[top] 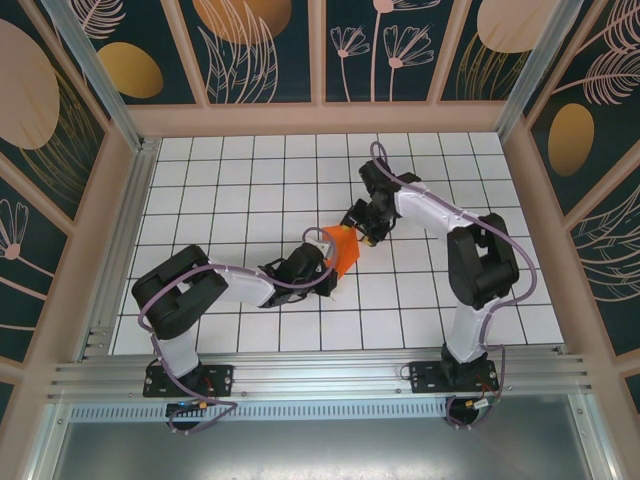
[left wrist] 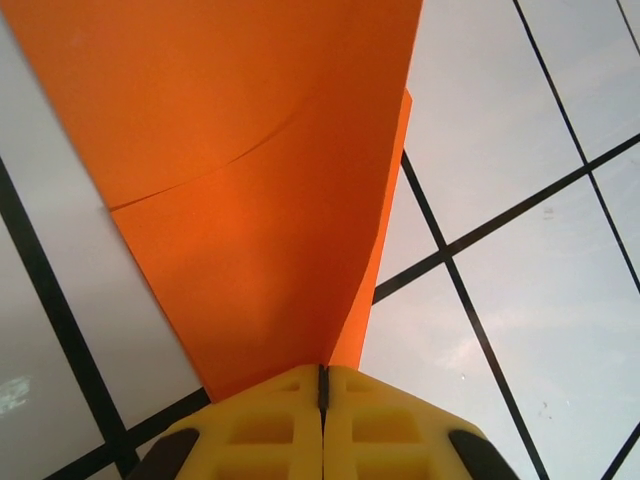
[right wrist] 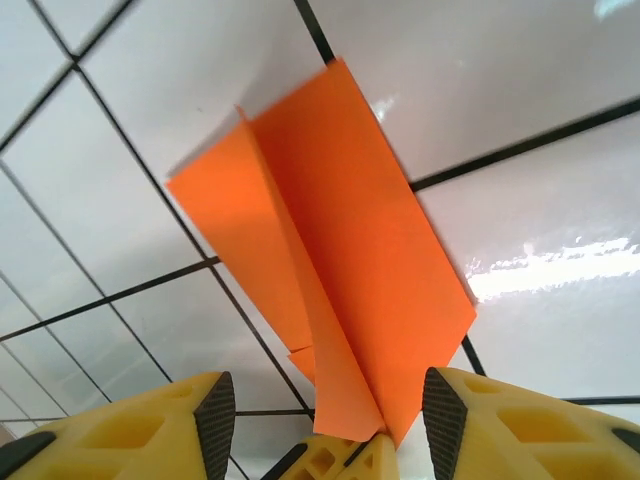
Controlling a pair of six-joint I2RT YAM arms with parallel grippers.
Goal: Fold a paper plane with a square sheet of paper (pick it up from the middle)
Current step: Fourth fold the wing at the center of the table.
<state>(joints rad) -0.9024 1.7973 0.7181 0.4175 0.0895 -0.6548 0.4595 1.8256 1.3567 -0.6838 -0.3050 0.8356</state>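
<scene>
The left arm (top: 215, 285) lies low, its elbow at the near left and its forearm reaching right toward the middle, where its jaws are pressed tight together on a fold of orange paper (left wrist: 250, 200). The right arm (top: 440, 215) climbs from its near-right base and stretches far and left. Its wrist then bends back down just beyond the left arm's tip, jaws standing apart on either side of the paper.

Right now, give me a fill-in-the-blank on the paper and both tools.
1. The folded paper is coloured ___.
2. The left tool is ___ on the folded paper.
3. The right tool has its jaws ___, with the folded paper between them.
Missing words: orange; shut; open.
</scene>
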